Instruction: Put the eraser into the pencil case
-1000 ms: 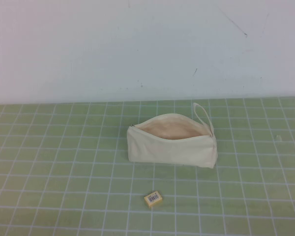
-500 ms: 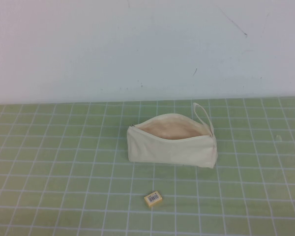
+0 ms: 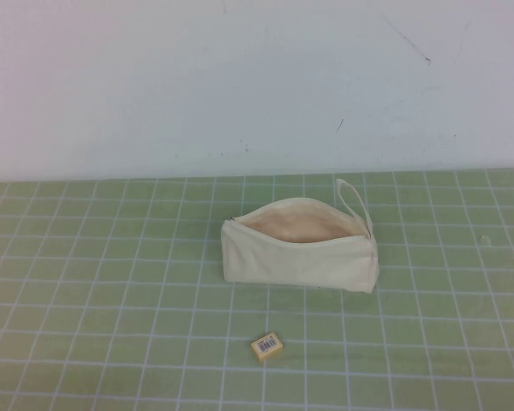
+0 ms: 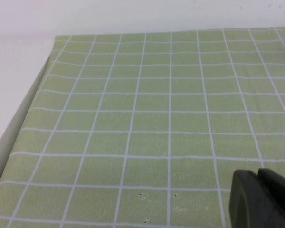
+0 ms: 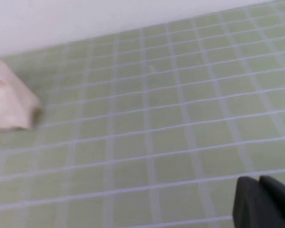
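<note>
Only the right gripper has moved since the earlier frames: the high view matches them in every part. The pencil case [image 3: 300, 246] lies on the green gridded counter [image 3: 111, 300] near the middle of the high view, its zip mouth gaping upward to show the tan lining, its thin loop strap [image 3: 349, 195] curling off the end toward 2 o'clock. The eraser [image 3: 266, 345] lies flat on the counter, well apart from the case, at about 7 o'clock from it, barcode label up.

Neither arm shows in the high view. The left gripper [image 4: 258, 175] appears only in its own wrist view, over bare counter, with its dark fingers [image 4: 247, 199] pressed together. The right gripper [image 5: 259, 182] likewise hangs over the counter with its fingers [image 5: 249, 202] closed against each other; one end of the pencil case [image 5: 7, 102] sits at that view's edge.
</note>
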Robot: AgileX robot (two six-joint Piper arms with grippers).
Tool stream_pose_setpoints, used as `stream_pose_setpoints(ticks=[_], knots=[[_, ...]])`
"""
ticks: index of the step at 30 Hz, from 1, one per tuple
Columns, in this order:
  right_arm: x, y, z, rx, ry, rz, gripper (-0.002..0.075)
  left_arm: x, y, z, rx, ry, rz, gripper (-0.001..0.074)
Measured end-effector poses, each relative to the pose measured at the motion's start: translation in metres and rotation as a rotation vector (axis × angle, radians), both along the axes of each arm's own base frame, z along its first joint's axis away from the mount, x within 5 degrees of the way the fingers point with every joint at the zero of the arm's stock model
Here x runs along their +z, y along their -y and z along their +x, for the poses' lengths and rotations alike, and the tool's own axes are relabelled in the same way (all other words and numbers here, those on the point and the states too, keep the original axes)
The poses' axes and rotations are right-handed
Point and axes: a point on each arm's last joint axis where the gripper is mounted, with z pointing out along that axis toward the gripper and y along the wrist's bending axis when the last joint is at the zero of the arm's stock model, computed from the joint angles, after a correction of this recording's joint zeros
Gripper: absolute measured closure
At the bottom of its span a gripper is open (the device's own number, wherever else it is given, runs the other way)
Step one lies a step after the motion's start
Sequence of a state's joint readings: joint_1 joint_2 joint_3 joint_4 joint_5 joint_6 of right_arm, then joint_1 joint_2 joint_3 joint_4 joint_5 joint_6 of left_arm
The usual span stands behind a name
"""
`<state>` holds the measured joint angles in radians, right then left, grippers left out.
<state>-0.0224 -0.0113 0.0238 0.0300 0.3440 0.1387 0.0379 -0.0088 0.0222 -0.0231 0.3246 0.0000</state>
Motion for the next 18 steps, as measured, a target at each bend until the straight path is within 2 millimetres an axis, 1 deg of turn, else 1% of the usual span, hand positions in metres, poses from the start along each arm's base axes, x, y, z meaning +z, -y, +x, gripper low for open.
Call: stream_pose_setpoints(ticks=[2, 6, 9, 12, 18], knots=[[0.001, -0.004, 0.000, 0.003, 0.008, 0.138, 0.0727, 0.000, 0.000, 0.000, 0.000, 0.000, 0.000, 0.0736], [0.006, -0.016, 0.001, 0.005, 0.026, 0.570, 0.0727, 0.000, 0.000, 0.000, 0.000, 0.000, 0.000, 0.0736], [0.010, -0.020, 0.001, 0.007, 0.038, 0.765, 0.0727, 0.000, 0.000, 0.000, 0.000, 0.000, 0.000, 0.0736], [0.013, -0.021, 0.001, 0.004, 0.054, 0.828, 0.0727, 0.000, 0.000, 0.000, 0.000, 0.000, 0.000, 0.0736], [0.013, -0.021, 0.001, 0.010, 0.056, 0.832, 0.0727, 0.000, 0.000, 0.000, 0.000, 0.000, 0.000, 0.0736]])
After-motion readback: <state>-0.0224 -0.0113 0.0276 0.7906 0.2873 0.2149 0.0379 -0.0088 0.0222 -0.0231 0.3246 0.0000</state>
